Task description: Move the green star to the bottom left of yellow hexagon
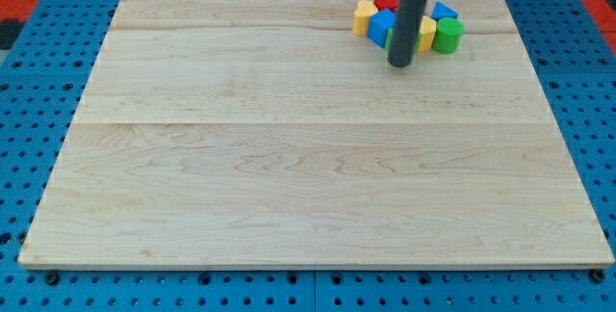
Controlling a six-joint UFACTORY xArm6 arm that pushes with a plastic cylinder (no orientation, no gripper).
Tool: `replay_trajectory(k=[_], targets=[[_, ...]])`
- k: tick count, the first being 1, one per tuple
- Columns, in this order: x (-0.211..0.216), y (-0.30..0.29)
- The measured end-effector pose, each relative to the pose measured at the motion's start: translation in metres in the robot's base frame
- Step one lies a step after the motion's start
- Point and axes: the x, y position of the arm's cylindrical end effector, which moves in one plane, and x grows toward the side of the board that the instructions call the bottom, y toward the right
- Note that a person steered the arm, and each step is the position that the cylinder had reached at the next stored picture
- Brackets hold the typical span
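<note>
The blocks sit in one tight cluster near the view's top right of the wooden board (289,158). A yellow block (363,16), heart-like, is at the cluster's left. A red block (386,1) is at its top and a blue block (381,27) is below that. A second yellow block (426,33) is half hidden behind my rod. A green block (448,35) is at the cluster's right; its shape is round. A thin green sliver (389,48) shows at the rod's left edge. My tip (400,65) rests on the board at the cluster's bottom edge, just below the blue block.
A blue triangle-like block (443,11) lies at the cluster's upper right. The board's top edge is close behind the cluster. A blue perforated table (29,91) surrounds the board.
</note>
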Motion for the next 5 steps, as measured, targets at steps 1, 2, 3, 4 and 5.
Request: replay_trajectory(k=[1,2,3,4,5], targets=[[0.017,0.003],[0.032,-0.027],[0.032,-0.036],[0.032,-0.040],[0.032,-0.040]])
